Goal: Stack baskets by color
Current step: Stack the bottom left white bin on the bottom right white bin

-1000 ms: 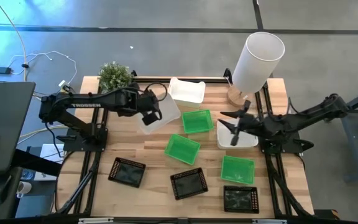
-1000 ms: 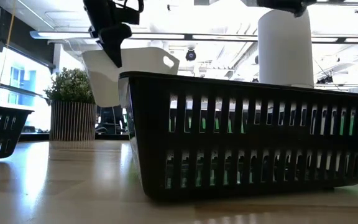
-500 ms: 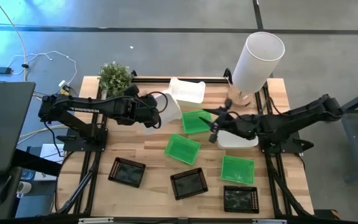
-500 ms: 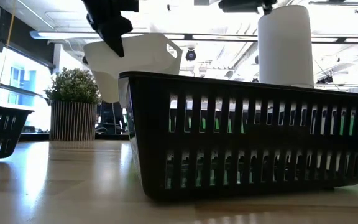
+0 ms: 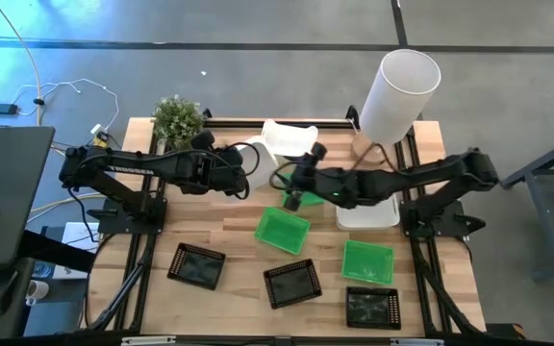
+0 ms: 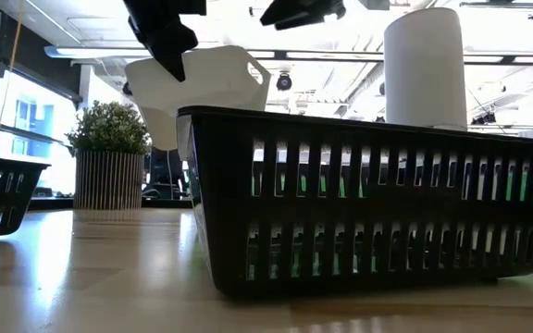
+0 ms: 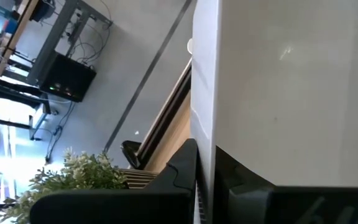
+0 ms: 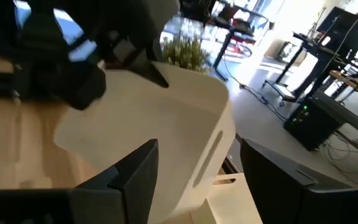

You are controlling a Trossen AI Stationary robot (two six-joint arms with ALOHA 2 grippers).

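My left gripper point(image 5: 241, 178) is shut on a white basket point(image 5: 261, 165), held up in the air over the table's far middle. The same basket shows tipped in the low view point(image 6: 202, 88) under the left gripper point(image 6: 169, 37). My right gripper point(image 8: 197, 146) is open. Its fingers stand on either side of that basket's slotted end point(image 8: 213, 149); whether they touch it, I cannot tell. Another white basket point(image 5: 289, 139) lies at the far edge and one point(image 5: 368, 213) under my right arm. Green baskets point(image 5: 282, 229) point(image 5: 366, 261) and black baskets point(image 5: 197, 265) point(image 5: 291, 284) point(image 5: 373, 308) lie on the table. My left gripper pinches one wall of the white basket point(image 7: 204, 124) between its two fingers point(image 7: 185, 168), one on each face of the wall. The fingers come slanting down from the table's left side. The basket hangs lifted clear of the table and tilted.
A potted plant point(image 5: 178, 117) stands at the far left corner and a tall white cylinder point(image 5: 397, 96) at the far right. A third green basket point(image 5: 293, 201) shows only as a sliver under my right arm. In the low view a black basket point(image 6: 368, 203) fills the foreground.
My right gripper has travelled far toward the table's left, away from the white basket on the right and up to the basket held in the air. My left gripper has turned a little, and its basket has swung slightly toward the far edge.
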